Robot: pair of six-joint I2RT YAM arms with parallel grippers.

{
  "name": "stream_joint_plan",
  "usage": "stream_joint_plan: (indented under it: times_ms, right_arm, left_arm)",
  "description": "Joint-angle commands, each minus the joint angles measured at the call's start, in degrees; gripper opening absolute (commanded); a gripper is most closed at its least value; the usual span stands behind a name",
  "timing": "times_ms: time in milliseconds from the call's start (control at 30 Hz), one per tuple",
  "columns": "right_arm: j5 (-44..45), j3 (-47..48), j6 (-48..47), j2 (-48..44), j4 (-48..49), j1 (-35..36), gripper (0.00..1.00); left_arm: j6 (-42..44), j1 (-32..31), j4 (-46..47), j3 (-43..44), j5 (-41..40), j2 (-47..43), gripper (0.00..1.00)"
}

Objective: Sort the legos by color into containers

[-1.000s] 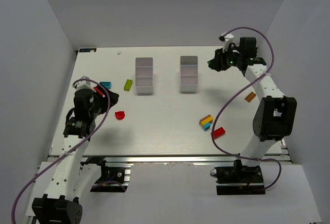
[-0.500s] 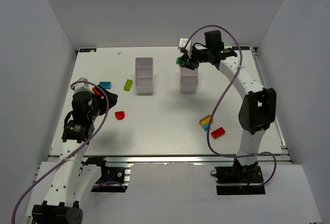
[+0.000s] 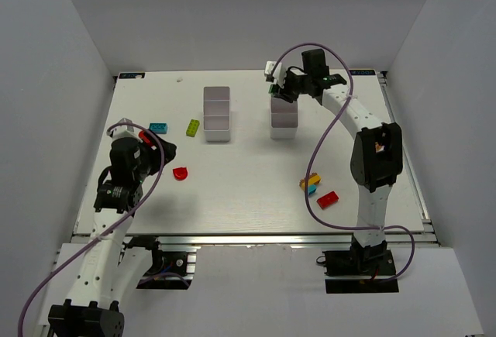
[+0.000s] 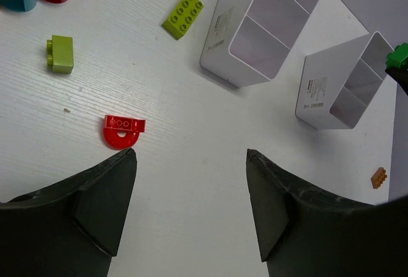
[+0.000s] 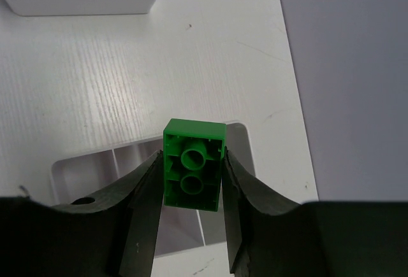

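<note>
Top view, my right jaws: clamped on a green lego (image 3: pixel 273 89) above the far end of the right container (image 3: pixel 284 133)
Top view, my left jaws: spread apart with nothing in them, over the surface (image 3: pixel 248 197) near a rounded red lego (image 3: pixel 180 173)
Top view, loose legos: a teal one (image 3: pixel 159 127) and a lime one (image 3: pixel 192 127) lie beside the left container (image 3: pixel 218 137); a red one (image 3: pixel 328 199) lies near the front right
Left wrist view: between my fingers (image 4: pixel 105 194) I see bare surface, with the rounded red lego just beyond my left finger; both containers lie further off
Right wrist view: the green lego sits studs-down side toward me, pinched on both flanks, over an end compartment of the container
</note>
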Motion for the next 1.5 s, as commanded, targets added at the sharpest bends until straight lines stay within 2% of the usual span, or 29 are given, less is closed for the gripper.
stream_joint_plan:
  times_ms: [0, 433, 533, 667, 833, 1000, 1067, 1167, 1200, 1333, 1367, 1433, 1467]
  right_arm:
    - [2.3, 2.0, -0.6, 0.1, 4.2, -0.1, 0.04]
    - [7.3, 2.9, -1.0, 3.3, 6.1, -1.0, 0.23]
    - [7.8, 2.7, -0.9, 3.5, 6.5, -1.3, 0.41]
    - [8.0, 2.0, -0.8, 3.2, 7.1, -1.4, 0.52]
    - [7.4, 0.6, -0.5, 1.7, 7.5, -1.7, 0.6]
    - [3.7, -1.1, 3.2, -2.8, 8.3, -2.8, 0.59]
    - [2.4, -2.4, 6.9, -5.5, 9.3, -3.2, 0.59]
    - [0.8, -8.5, 11.7, -12.6, 13.0, -3.3, 0.59]
    - [0.5, -10.6, 13.1, -14.5, 14.1, -3.3, 0.6]
    - [0.7, -24.6, 21.5, -25.5, 19.2, -3.3, 0.67]
    - [0.8, -25.9, 22.6, -26.8, 18.5, -3.3, 0.58]
    - [-0.7, -27.2, 23.4, -29.3, 12.4, -3.4, 0.49]
    - [-1.3, -27.5, 23.8, -30.0, 10.7, -3.5, 0.49]
  left_arm:
    - [0.6, 0.1, 1.0, -0.4, -0.3, 0.2, 0.79]
    - [0.8, 0.1, 1.4, -0.7, -0.3, 0.7, 0.79]
    - [0.8, 0.1, 1.6, -0.6, -0.2, 0.9, 0.79]
    - [0.8, 0.1, 1.6, -0.3, -0.2, 1.2, 0.79]
    - [0.6, 0.1, 1.4, 0.2, -0.1, 1.4, 0.79]
    - [0.1, 0.1, -0.3, 1.7, -1.3, 2.3, 0.78]
    - [-0.4, 0.1, -1.2, 2.7, -2.1, 2.5, 0.74]
    - [-0.7, 0.1, -2.5, 3.5, -3.0, 3.3, 0.57]
    - [-0.8, 0.1, -3.3, 4.1, -3.4, 3.7, 0.46]
    - [-0.1, 0.2, -7.4, 7.0, -6.1, 8.4, 0.26]
    - [0.3, 0.2, -8.3, 7.8, -6.7, 11.6, 0.24]
    - [1.5, 0.2, -11.4, 10.9, -8.1, 16.9, 0.23]
    - [1.7, 0.4, -12.5, 11.8, -8.9, 18.7, 0.29]
